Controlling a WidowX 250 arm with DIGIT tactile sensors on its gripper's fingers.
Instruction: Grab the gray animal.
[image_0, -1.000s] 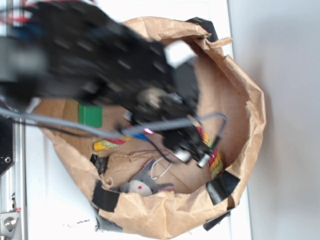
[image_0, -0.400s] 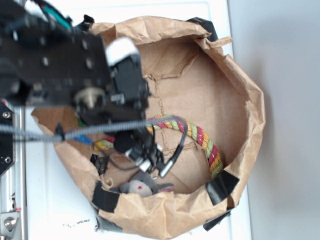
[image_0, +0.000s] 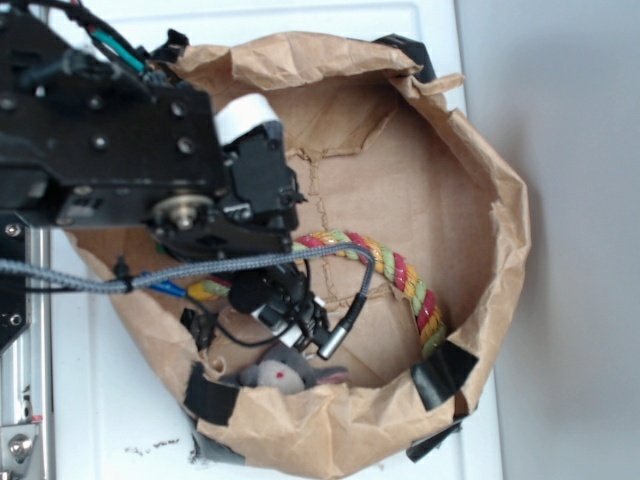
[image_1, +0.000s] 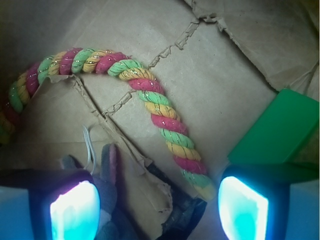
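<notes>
Lying on crinkled brown paper, fuzzy gray animal (image_0: 283, 374).

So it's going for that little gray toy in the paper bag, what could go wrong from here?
1. The rope ends between the open fingers of the end effector, so closing now might pinch the rope instead.
2. The donkey sits tight against the bag wall, half hidden by the left finger in the wrist view, so a finger could catch paper.
3. The green block lies near the right finger and may get bumped.
</notes>
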